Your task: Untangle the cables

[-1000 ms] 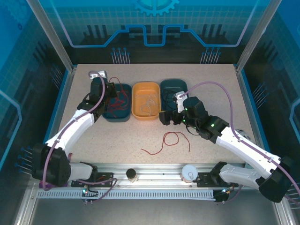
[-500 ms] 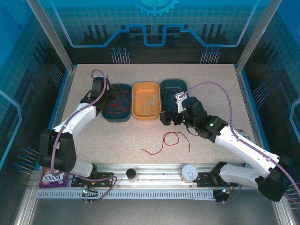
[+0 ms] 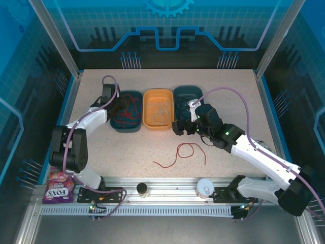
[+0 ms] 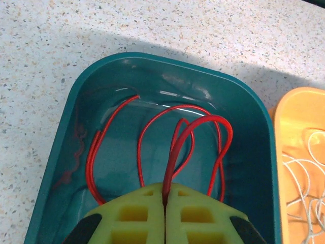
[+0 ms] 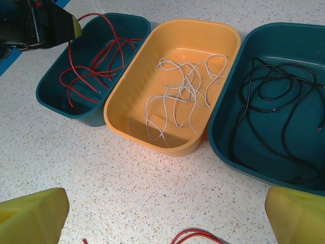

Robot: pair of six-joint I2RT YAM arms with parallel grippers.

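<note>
Left of the orange bin [image 5: 152, 138] my left pincer [image 4: 164, 198] pinches a red cable [image 4: 171, 157]; my right pincer [image 5: 163, 217] hangs spread nearby.

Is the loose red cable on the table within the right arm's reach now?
Probably yes: the right tool stands open close to the red cable, with bare table between them.

the left gripper [image 4: 165, 192] had its yellow pads [image 4: 133, 213] pressed together on a red cable [image 4: 176, 146], whose loop rose over the teal tray [image 4: 167, 61]. more red cables [image 4: 94, 162] curled inside that tray. just to the right, an orange tray [image 4: 297, 104] held whitish cables [image 4: 304, 170] on the speckled table [image 4: 101, 25].
</note>
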